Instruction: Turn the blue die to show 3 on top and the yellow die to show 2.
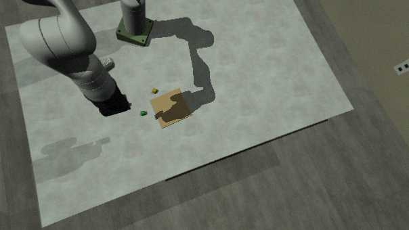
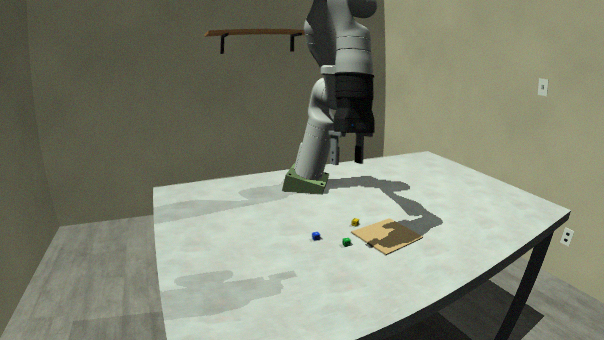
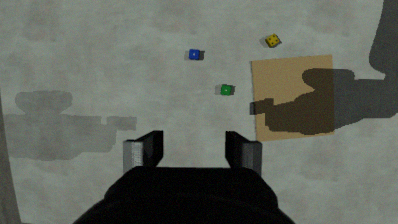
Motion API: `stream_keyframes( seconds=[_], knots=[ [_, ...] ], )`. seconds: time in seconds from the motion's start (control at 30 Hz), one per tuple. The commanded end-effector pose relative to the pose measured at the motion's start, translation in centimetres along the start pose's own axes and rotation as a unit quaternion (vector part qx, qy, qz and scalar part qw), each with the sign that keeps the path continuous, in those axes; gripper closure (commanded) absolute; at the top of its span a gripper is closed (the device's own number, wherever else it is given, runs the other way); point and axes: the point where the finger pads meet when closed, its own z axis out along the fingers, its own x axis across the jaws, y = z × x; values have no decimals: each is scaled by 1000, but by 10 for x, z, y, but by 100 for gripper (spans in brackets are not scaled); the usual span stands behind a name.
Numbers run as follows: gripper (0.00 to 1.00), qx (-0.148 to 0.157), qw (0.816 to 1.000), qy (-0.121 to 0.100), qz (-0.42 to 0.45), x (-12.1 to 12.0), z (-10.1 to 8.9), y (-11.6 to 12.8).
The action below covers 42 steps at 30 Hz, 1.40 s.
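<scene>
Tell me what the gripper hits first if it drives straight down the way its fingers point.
Most likely bare table. The open, empty gripper hangs high, fingers pointing down. In the wrist view the blue die, green die and mat lie ahead of the fingers, though depth is hard to judge.

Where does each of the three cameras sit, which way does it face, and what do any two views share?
Top: overhead, tilted down at the grey table; shows arm links and green base plate; the arm hides the blue die.
Exterior: off a table corner, looking across; shows the whole arm and open gripper.
Wrist: behind the fingers, looking down.
Shared: exterior and wrist both show small blue die, yellow die, green die, all off the tan square mat.
</scene>
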Motion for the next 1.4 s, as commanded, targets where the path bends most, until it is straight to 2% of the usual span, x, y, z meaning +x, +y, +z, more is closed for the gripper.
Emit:
stream_keyframes(
  seconds=[0.0, 0.23, 0.27, 0.5, 0.53, 0.8, 0.83, 1.03, 1.07, 1.37],
  knots=[
    [0, 9, 1000, 5, 1, -3, 10, -10],
    [0, 9, 1000, 5, 1, -3, 10, -10],
    [0, 18, 1000, 9, 0, -7, 20, -19],
    [0, 18, 1000, 9, 0, -7, 20, -19],
    [0, 27, 1000, 13, -1, -10, 28, -29],
    [0, 27, 1000, 13, -1, -10, 28, -29],
    [0, 34, 999, 17, -2, -12, 36, -37],
    [0, 34, 999, 17, -2, -12, 36, -37],
    [0, 40, 999, 20, -2, -13, 42, -44],
    [0, 40, 999, 20, -2, -13, 42, -44]
  ],
)
